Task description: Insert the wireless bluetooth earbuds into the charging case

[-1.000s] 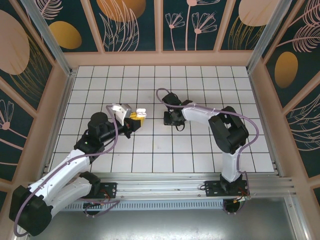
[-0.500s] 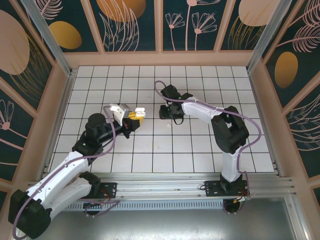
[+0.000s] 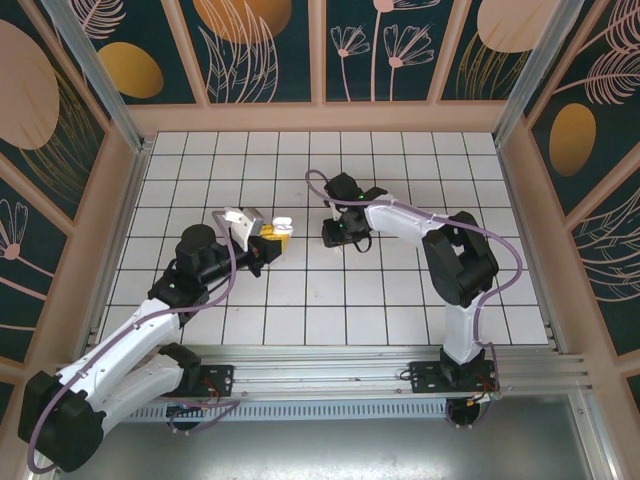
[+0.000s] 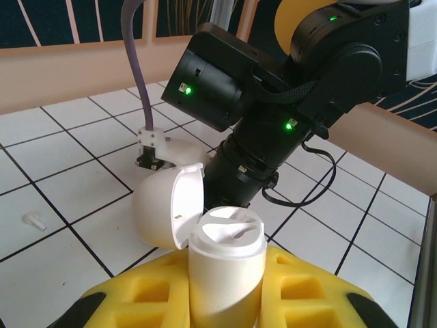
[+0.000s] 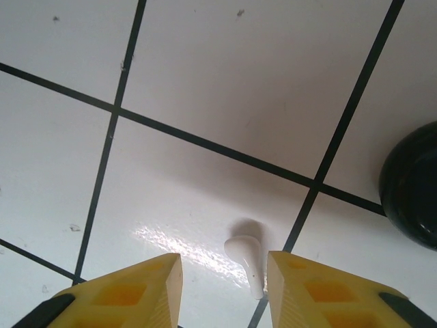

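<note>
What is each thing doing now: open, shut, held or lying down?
white charging case: lid open, held
left gripper: shut on the white charging case
white earbud: lying loose on a tile
right gripper: open over the white earbud
black case: mostly cut off, cannot tell

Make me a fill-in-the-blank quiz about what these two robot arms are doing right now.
1. The left gripper is shut on a white charging case whose lid stands ____.
2. The right gripper hangs with jaws apart above a tiny ____ earbud on the tiles.
3. At the right edge of the right wrist view sits a round ____ object.
Missing words: open; white; black.
</note>
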You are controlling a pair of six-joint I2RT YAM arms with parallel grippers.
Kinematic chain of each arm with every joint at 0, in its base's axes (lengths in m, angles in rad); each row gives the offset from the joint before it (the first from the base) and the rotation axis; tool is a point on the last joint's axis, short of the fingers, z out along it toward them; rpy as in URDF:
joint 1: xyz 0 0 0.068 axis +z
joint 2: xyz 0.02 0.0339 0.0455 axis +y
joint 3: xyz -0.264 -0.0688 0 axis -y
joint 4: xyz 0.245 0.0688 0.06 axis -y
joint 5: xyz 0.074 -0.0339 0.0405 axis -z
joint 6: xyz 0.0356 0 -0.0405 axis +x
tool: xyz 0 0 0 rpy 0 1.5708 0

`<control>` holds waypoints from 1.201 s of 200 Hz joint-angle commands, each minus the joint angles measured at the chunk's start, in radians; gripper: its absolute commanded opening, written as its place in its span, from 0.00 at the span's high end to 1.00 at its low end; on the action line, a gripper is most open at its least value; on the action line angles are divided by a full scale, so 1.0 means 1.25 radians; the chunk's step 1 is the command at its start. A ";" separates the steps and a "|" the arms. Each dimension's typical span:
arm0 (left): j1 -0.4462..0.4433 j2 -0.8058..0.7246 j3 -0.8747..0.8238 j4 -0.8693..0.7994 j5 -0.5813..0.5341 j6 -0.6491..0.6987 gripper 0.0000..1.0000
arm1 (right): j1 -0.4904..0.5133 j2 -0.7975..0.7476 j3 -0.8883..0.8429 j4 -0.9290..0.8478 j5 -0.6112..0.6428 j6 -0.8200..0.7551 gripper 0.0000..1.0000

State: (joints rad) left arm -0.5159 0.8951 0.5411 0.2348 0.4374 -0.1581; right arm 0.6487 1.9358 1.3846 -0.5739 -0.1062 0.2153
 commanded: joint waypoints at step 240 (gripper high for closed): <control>0.001 -0.004 -0.033 0.065 0.015 -0.014 0.85 | -0.008 0.092 0.038 -0.048 -0.039 0.005 0.88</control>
State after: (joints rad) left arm -0.5159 0.8894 0.5259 0.2504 0.4377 -0.1619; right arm 0.6422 2.0369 1.4258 -0.6334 -0.1261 0.1974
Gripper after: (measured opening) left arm 0.181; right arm 0.134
